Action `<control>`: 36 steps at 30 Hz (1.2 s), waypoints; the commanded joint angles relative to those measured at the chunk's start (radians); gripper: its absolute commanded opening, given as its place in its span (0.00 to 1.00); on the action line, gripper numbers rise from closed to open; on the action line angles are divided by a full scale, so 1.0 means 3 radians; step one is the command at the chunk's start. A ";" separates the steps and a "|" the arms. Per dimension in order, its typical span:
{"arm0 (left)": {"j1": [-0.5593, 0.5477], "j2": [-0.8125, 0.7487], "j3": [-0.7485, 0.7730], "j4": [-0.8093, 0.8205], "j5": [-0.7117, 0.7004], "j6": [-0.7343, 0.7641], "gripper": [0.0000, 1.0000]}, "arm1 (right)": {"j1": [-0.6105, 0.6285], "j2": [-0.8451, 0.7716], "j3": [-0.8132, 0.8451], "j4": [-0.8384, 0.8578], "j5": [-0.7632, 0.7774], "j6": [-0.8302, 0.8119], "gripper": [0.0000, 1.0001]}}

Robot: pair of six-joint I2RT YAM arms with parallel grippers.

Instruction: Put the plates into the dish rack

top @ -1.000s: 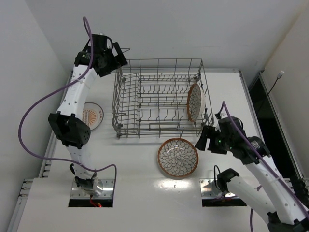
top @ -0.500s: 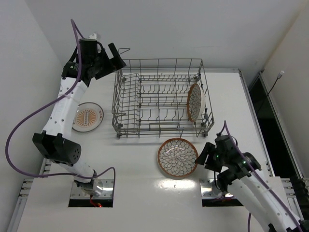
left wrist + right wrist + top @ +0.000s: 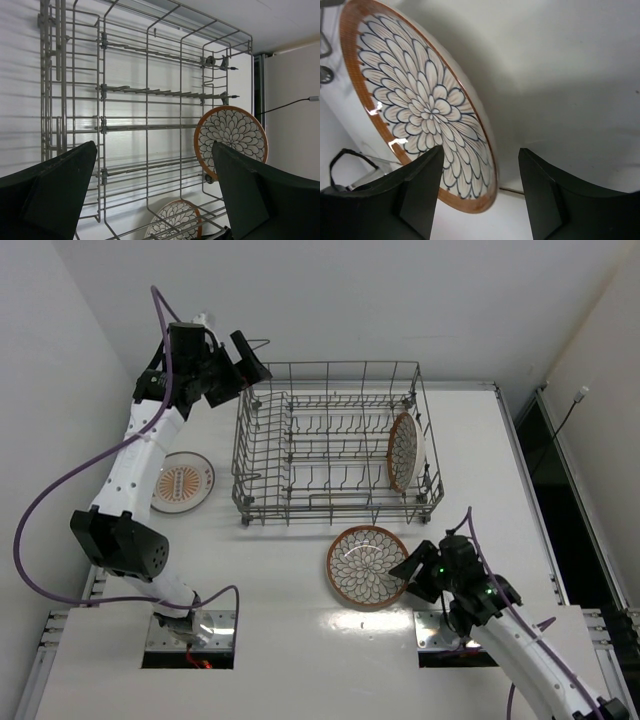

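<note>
One petal plate [image 3: 405, 452] stands in dish rack [image 3: 330, 375] (right end); second plate [image 3: 368, 565] lies flat before it. Right gripper [image 3: 410, 575], spread and empty, straddles its rim, likely for an edge-pinch. Left gripper [image 3: 250, 358] gapes empty.

The dish rack [image 3: 335, 440] can be entered from above. Its tall wire sides bar entry from any flank. Inside the rack, one patterned plate [image 3: 404, 451] stands on edge at the right end and takes that slot. The tine rows from there to the rack's left wall stand free. The left gripper [image 3: 250, 358], fingers spread wide, hangs over the rack's far-left corner.

In front of the rack a second patterned plate [image 3: 368, 566] lies flat, and the right gripper [image 3: 412, 572] straddles its right rim with fingers parted. Left of the rack the sunburst plate [image 3: 182, 481] lies flat, and the left arm [image 3: 135, 465] overhangs its left edge. Right of the rack the table [image 3: 480, 460] offers passage.
</note>
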 commanded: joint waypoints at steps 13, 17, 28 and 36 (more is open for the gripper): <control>0.0035 -0.0015 0.0008 0.0108 0.0145 -0.0131 1.00 | -0.0053 0.0342 -0.0448 0.0595 -0.0027 0.0435 0.25; 0.0035 -0.0015 0.0008 0.0108 0.0145 -0.0161 1.00 | -0.0053 0.0440 -0.0376 0.0554 -0.0103 0.0374 0.06; 0.0035 0.0015 0.0008 0.0077 0.0145 -0.0192 1.00 | -0.0053 0.0843 0.1351 -0.1056 0.0101 -0.0658 0.00; 0.0035 0.0046 0.0069 0.0047 0.0145 -0.0192 1.00 | -0.0053 0.1033 0.2456 -0.1808 0.0275 -0.1104 0.00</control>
